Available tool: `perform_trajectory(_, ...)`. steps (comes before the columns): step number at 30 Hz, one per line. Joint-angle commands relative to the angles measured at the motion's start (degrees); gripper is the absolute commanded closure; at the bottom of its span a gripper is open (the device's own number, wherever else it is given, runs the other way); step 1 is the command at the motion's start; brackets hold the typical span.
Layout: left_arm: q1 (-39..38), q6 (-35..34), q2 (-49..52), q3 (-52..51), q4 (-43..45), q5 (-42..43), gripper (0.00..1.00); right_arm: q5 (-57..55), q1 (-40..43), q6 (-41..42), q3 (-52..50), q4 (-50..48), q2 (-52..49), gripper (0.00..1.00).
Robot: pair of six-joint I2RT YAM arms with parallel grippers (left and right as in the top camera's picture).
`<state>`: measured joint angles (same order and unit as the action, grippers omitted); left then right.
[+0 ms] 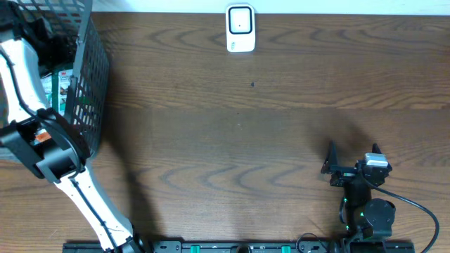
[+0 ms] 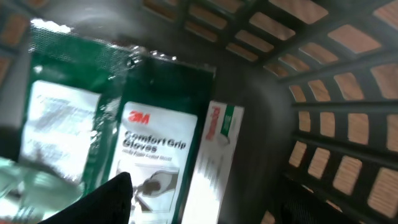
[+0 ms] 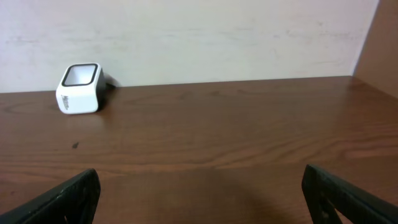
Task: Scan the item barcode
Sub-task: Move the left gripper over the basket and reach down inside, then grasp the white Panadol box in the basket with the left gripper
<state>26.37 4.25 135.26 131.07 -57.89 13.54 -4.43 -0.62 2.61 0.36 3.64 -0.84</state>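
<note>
L tool (image 2: 107, 203) in basket (image 1: 95, 84) over 3M gloves pkg (image 2: 152, 155) (grip: can't tell); R tool (image 1: 353, 158) spread wide.

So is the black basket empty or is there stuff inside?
Not empty. The basket holds green glove packets, seen lying inside its mesh walls in the left wrist view.

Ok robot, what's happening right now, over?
Right gripper open, parked low over the table. Left gripper down in the basket over the 3M gloves pack, grip unclear. Scanner at the far edge, nothing blocking it.
</note>
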Motion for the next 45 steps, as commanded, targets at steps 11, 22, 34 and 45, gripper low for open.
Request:
perform_trajectory(11, -1.4, 1.9, 6.5, 0.4, 1.7, -2.6, 0.28, 0.0, -0.5, 0.7, 0.0, 0.2, 0.3, 0.01)
perform_trajectory(22, -2.0, 1.9, 7.3, -0.2, 1.5, -2.6, 0.46, 0.0, -0.5, 0.7, 0.0, 0.2, 0.3, 0.01)
perform_trajectory(34, -2.0, 1.9, 7.3, -3.1, 3.2, -2.6, 0.72, 0.0, -0.5, 0.7, 0.0, 0.2, 0.3, 0.01)
perform_trajectory(45, -1.9, 1.9, 2.6, -2.4, 3.4, -2.7, 0.79, 0.0, -0.5, 0.7, 0.0, 0.2, 0.3, 0.01)
